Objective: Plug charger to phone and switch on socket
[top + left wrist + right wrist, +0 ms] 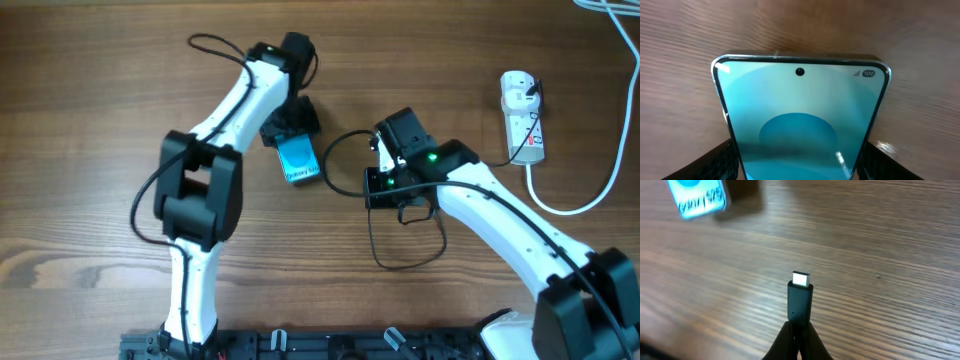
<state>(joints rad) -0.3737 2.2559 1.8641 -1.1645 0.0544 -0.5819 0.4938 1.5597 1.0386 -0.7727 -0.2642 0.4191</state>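
The phone (800, 120) shows "100" in a dark pill beside signal bars at the top right corner of its screen, while the dark lettering on its white strip (702, 202) is blurred but seems to read "Galaxy S25".

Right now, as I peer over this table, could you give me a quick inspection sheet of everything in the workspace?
Surface: wooden table, bare grain showing.
Job's things: phone with its screen lit turquoise, nothing plugged in; charger plug held apart from the phone; socket at the far right with a black plug in it, switch too small to tell.
Clutter: nothing seen.
Grippers: left gripper part open around the phone's sides; right gripper pinching the charger just behind its plug.
Cables: thin charger lead loops on the table by the right arm; white cord runs from the socket off the top right.
Surroundings: dark rail along the near edge.
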